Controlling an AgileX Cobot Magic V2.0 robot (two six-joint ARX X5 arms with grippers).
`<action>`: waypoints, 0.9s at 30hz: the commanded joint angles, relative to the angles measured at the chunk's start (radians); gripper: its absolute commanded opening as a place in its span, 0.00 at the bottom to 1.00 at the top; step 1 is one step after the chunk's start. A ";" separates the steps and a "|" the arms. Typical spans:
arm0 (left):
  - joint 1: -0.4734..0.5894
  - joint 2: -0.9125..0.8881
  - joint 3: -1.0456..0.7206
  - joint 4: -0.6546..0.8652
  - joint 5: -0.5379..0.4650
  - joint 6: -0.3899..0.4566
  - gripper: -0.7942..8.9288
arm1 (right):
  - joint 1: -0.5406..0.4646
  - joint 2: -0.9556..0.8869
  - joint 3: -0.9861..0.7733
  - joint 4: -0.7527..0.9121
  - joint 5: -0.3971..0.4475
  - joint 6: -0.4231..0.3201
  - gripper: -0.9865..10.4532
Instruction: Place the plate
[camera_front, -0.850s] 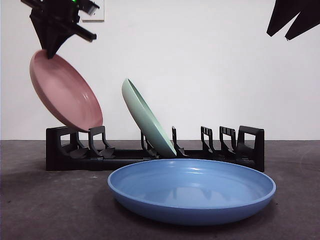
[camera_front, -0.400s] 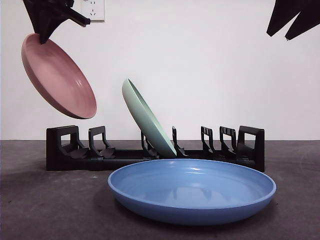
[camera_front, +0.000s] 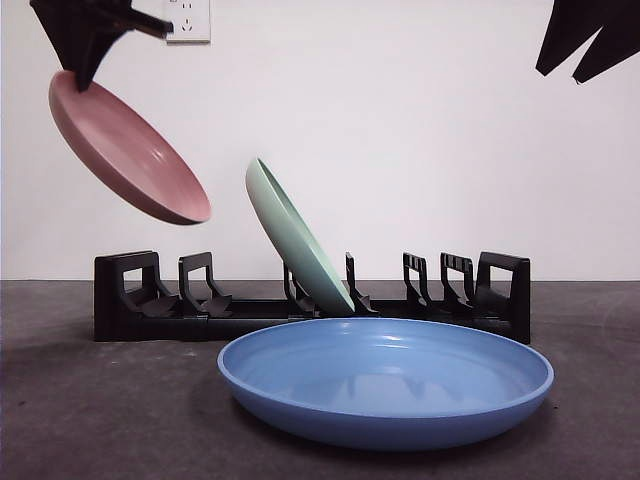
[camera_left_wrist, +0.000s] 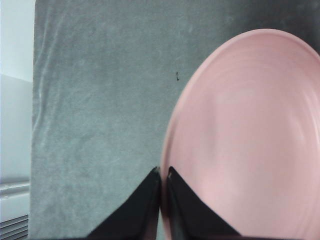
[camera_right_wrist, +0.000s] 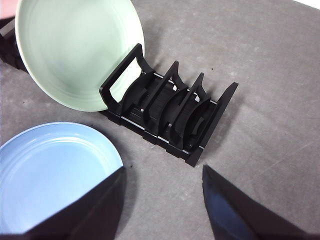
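Note:
A pink plate (camera_front: 130, 155) hangs tilted in the air above the left end of the black dish rack (camera_front: 130, 305), clear of its slots. My left gripper (camera_front: 80, 70) is shut on the plate's upper rim; the left wrist view shows the jaws pinched on the rim of the pink plate (camera_left_wrist: 250, 145) at my left gripper (camera_left_wrist: 163, 172). My right gripper (camera_right_wrist: 162, 172) is open, high at the front view's top right (camera_front: 575, 65), holding nothing.
A pale green plate (camera_front: 295, 240) leans in a middle slot of the rack, seen also as the green plate (camera_right_wrist: 75, 50). A large blue plate (camera_front: 385, 385) lies flat in front of the rack. Several slots at the rack's right end (camera_right_wrist: 175, 110) hold nothing.
The pink plate has lifted off the rack's left end and tipped flatter, its lower edge swinging right toward the green plate. The right arm has stayed put.

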 joint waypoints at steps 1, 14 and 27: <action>0.016 -0.043 0.030 -0.036 0.029 -0.019 0.09 | 0.006 0.008 0.013 0.002 -0.003 0.018 0.30; 0.100 -0.296 0.008 -0.040 0.240 -0.029 0.09 | 0.006 0.008 0.013 -0.005 -0.003 0.032 0.30; 0.082 -0.531 -0.341 -0.042 0.493 -0.038 0.09 | 0.006 0.008 0.013 -0.005 -0.003 0.032 0.30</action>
